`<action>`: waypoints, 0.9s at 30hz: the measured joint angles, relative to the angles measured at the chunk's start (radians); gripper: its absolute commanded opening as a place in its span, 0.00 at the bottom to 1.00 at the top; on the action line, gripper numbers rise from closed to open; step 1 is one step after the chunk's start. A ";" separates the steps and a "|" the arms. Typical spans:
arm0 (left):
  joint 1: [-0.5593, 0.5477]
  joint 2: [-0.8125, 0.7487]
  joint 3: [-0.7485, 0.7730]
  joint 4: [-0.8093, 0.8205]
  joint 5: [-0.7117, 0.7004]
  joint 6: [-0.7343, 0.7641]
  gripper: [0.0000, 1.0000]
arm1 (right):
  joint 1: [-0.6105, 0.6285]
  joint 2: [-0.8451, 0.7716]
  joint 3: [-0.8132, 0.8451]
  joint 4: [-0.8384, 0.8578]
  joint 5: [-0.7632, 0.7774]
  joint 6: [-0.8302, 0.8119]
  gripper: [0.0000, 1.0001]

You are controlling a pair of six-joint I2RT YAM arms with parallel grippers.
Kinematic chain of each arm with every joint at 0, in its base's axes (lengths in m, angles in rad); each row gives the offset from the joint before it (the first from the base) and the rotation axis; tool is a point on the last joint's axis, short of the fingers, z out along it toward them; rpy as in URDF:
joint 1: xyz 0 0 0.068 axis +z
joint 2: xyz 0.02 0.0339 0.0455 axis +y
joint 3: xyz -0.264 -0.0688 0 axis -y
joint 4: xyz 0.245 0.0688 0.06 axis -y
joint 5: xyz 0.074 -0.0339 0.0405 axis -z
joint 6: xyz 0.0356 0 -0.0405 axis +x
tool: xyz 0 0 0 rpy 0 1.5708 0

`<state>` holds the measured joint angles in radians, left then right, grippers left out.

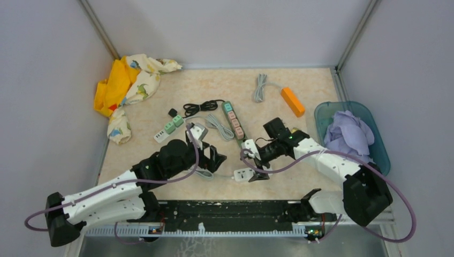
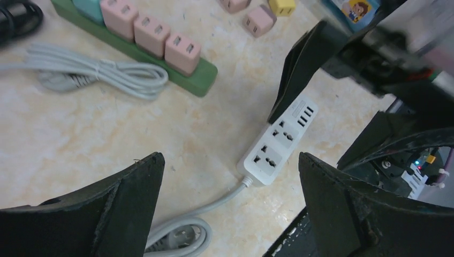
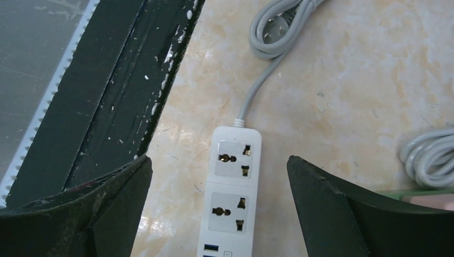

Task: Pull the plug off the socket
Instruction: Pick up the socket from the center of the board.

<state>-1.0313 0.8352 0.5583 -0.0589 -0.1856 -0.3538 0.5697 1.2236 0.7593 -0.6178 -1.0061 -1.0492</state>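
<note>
Your right tool (image 3: pixel 218 160) is spread wide, grasping nothing, and hovers over the white power strip (image 3: pixel 234 187), which lies flat on the tabletop (image 3: pixel 353 80) near the front edge. Your left tool (image 2: pixel 231 158) is also released and empty. Both sockets (image 3: pixel 231 158) look empty and no plug shows there, so the pull is likely done. Lift straight up and don't snag the cord (image 3: pixel 257 85).

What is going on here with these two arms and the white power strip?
The right gripper hangs open over the white power strip, and the left gripper is open close beside it. Neither holds anything. Both sockets of the strip look empty in the wrist views, so no plug sits in it.
</note>
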 measured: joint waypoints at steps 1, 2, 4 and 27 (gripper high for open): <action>0.002 -0.004 0.037 -0.035 -0.006 0.030 1.00 | 0.018 0.013 0.000 0.002 0.014 0.002 0.99; 0.006 -0.008 0.077 -0.070 -0.015 0.066 1.00 | 0.031 0.023 0.000 0.003 0.027 0.004 0.99; 0.023 -0.009 0.136 -0.122 -0.035 0.131 1.00 | 0.058 0.035 0.000 0.015 0.064 0.016 0.99; 0.294 -0.045 0.062 -0.222 -0.206 0.447 1.00 | 0.332 0.269 -0.006 0.182 0.507 0.157 0.69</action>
<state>-0.7372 0.7898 0.6205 -0.2810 -0.3920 0.0933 0.9012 1.4929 0.7528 -0.4362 -0.4995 -0.8921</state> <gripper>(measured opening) 0.998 0.784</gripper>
